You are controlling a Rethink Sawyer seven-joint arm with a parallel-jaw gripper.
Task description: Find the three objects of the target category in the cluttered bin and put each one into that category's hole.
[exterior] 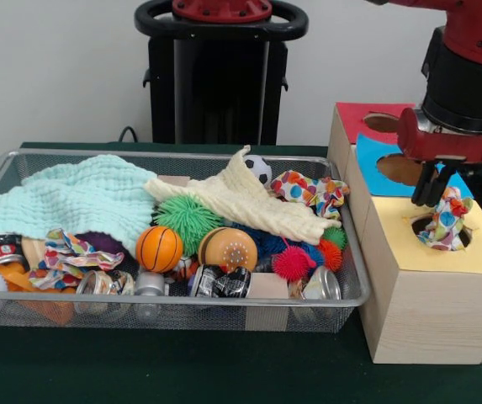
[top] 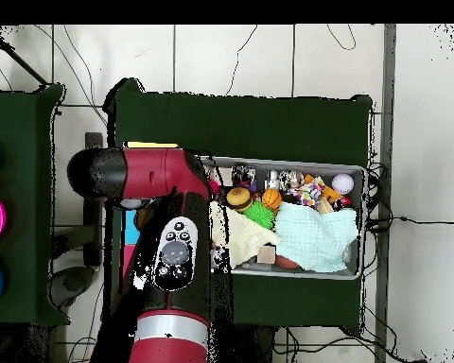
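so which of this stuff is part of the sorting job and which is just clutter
Part of the job:
- gripper
- dotted cloth at the yellow hole
- dotted cloth in bin
- third dotted cloth
- wooden box
- wire bin

Lying about:
- mint towel
- cream cloth
- basketball
- green spiky ball

This looks like a robotics lab set up for a sorting trial. A red and black robot arm [top: 169,284] stands at a table covered in dark green cloth [exterior: 224,370], against a bare white wall [exterior: 55,67], with loose cables trailing over a pale tiled floor [top: 269,66]. Just below the black fingers [exterior: 430,183] sits a pale wooden box topped with red, blue and yellow panels with cut holes [exterior: 430,290]; well to their side stands a silver wire-mesh bin crammed with toys, balls and cloths [exterior: 173,305].
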